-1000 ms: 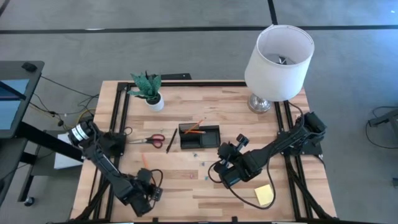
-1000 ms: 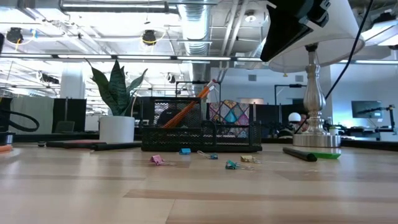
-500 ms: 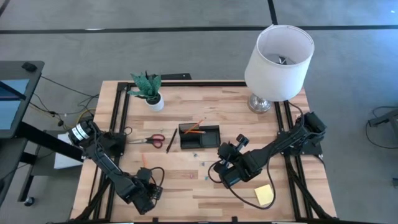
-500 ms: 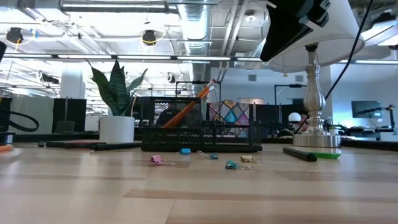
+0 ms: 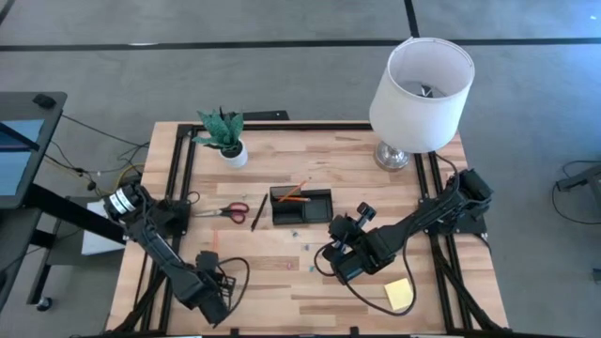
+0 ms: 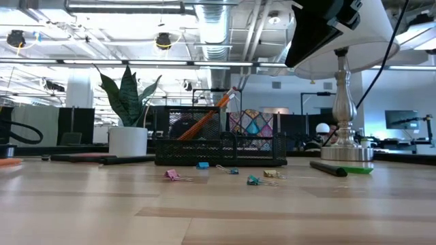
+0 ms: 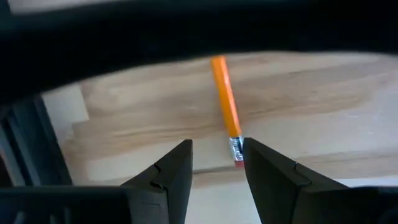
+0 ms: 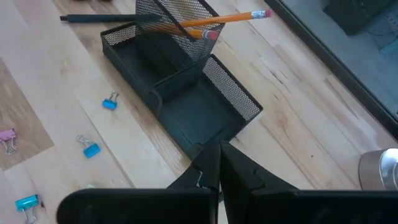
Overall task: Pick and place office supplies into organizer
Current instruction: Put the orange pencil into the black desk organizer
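An orange pencil (image 7: 225,93) lies flat on the wood near the table's left front. My left gripper (image 7: 216,163) points down over its eraser end (image 7: 236,152) and is open, the eraser close beside one finger (image 7: 267,171). The black mesh organizer (image 5: 301,206) stands mid-table with two orange pencils (image 8: 211,22) leaning in its tall compartment. My right gripper (image 8: 217,165) hangs shut above the table, just on the organizer's near right side. Red-handled scissors (image 5: 225,210) and a black pen (image 5: 258,213) lie to the organizer's left. A yellow sticky-note pad (image 5: 398,294) lies at the near right.
Small clips (image 8: 91,149) are scattered on the wood in front of the organizer (image 6: 253,180). A potted plant (image 5: 225,136) stands at the far left and a white-shaded lamp (image 5: 420,89) at the far right. A black pen (image 6: 328,168) lies before the lamp's base.
My left gripper has turned and tipped at the wrist, so that it points down. It has swung a little toward the table's left edge, over the orange pencil. The gap between its fingers has not visibly changed. The pencil has stayed on the table.
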Tool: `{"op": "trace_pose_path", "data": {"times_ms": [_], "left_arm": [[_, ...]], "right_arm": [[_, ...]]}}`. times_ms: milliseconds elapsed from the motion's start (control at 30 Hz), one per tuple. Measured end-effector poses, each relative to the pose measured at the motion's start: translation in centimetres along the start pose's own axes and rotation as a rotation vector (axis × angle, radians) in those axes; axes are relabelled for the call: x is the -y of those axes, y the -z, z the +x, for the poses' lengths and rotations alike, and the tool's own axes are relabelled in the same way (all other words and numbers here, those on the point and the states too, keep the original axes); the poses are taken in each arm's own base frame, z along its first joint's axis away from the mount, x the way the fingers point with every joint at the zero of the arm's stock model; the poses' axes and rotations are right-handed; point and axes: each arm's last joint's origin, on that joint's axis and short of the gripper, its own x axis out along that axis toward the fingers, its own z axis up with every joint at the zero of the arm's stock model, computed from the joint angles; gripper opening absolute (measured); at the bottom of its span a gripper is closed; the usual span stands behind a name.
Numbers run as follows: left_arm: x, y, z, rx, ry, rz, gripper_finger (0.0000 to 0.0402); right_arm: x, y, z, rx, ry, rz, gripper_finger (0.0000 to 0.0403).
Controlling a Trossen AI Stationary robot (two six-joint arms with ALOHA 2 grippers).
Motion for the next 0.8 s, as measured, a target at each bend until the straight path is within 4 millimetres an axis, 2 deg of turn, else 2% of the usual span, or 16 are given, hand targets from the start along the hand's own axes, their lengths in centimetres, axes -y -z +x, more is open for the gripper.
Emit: {"op": "trace_pose_path", "data": {"times_ms": [367, 800], "left_arm": [[-0.01, 0.85, -0.12, -0.006, 0.074, -0.021, 0.0139], [-0.45, 0.32, 0.78, 0.042, 0.073, -0.031, 0.0139]], "right_arm": [[-0.01, 0.00, 0.00, 0.000, -0.001, 0.001, 0.0000], [-0.03, -0.01, 0.01, 0.002, -0.002, 0.002, 0.0000]]}}
